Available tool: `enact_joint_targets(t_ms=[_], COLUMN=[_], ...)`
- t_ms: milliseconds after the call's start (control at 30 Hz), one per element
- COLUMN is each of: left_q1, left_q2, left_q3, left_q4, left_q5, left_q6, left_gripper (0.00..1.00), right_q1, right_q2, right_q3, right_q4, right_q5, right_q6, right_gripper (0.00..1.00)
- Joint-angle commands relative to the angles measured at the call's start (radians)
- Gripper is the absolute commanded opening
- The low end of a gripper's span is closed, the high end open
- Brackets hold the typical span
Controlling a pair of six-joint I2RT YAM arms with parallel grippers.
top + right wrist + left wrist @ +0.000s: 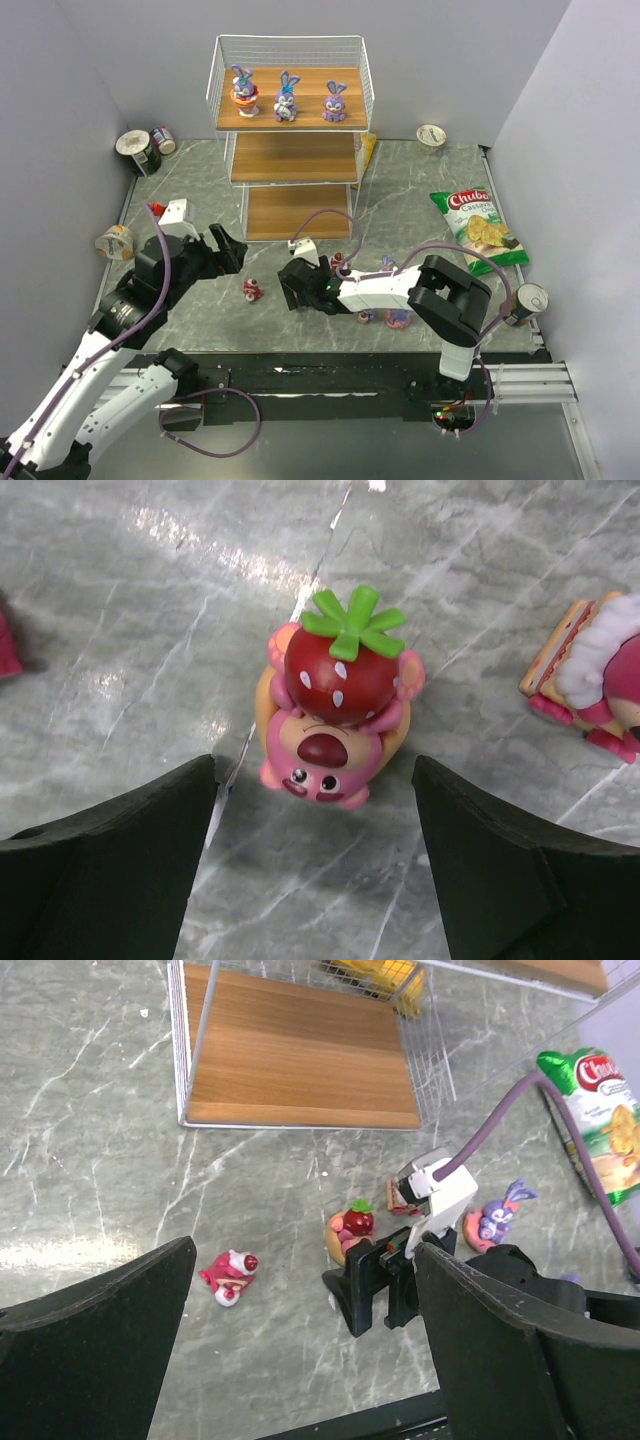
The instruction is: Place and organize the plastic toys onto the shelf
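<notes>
A grey marbled bench [200, 190] sits between pale walls. A three-tier white wire shelf with brown wooden boards [290, 100] stands at the upper centre of the overhead view.

The right pincer [313, 780] is open. Its two dark fingers [110, 870] are spread on either side of a pink bear figurine with a red strawberry on its head [335, 720]. The bear rests on the bench between them and touches neither. At the right edge of that wrist view, a pink figure with a layered sandwich piece [590, 680] shows near the bear, apart from it.

The left pincer [305, 1250] is also spread wide, with nothing between its fingers. Low and left of centre in its view, a small pink-red figure [230, 1275] lies on the bench, clear of the pincer. Toward the right of that view, a purple-blue long-eared bunny on a pink base [495, 1218] stands close to the right arm.

Three more purple-blue bunnies [286, 98] stand in a row on the shelf's top board. A green-and-red chip bag [480, 228] lies at the right of the overhead view. Cans and cups [138, 150] sit along the bench's edges.
</notes>
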Motion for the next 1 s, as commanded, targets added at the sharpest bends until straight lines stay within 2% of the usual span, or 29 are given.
enact_joint_targets(t_ms=[0,300,400,433,567,600,633,700,800,967], left_q1=[-0.011,-0.028,-0.029,-0.028,-0.028,-0.029,-0.028,-0.028,-0.028,-0.026], left_q2=[0.017,0.043,0.042,0.039,0.033,0.03,0.028,0.024,0.013,-0.012], left_q3=[0.001,-0.001,-0.004,-0.005,-0.009,-0.009,-0.009,-0.012,-0.016,-0.059], left_q4=[0.035,0.032,0.031,0.028,0.028,0.029,0.031,0.034,0.037,0.061], left_q5=[-0.004,-0.014,-0.012,-0.01,-0.007,-0.006,-0.006,-0.001,-0.01,-0.061], left_q6=[0.037,0.038,0.032,0.032,0.024,0.024,0.021,0.021,0.02,0.018], left_gripper=[0.96,0.97,0.96,0.96,0.96,0.96,0.96,0.96,0.96,0.97], right_q1=[-0.001,-0.007,-0.012,-0.012,-0.012,-0.012,-0.012,-0.012,-0.012,-0.018], right_q2=[0.032,0.056,0.053,0.047,0.001,-0.025,-0.039,-0.079,-0.142,-0.258], right_q3=[0.042,0.05,0.045,0.042,0.029,0.029,0.03,0.038,0.065,0.18], right_q4=[0.062,0.056,0.056,0.056,0.054,0.048,0.046,0.022,-0.03,-0.196], right_q5=[0.065,0.09,0.087,0.087,0.085,0.087,0.087,0.088,0.082,0.061], right_q6=[0.002,0.019,0.028,0.028,0.014,0.004,-0.004,-0.018,-0.027,-0.024], right_gripper=[0.82,0.62,0.49,0.4,0.19,0.11,0.08,0.03,0.0,0.0])
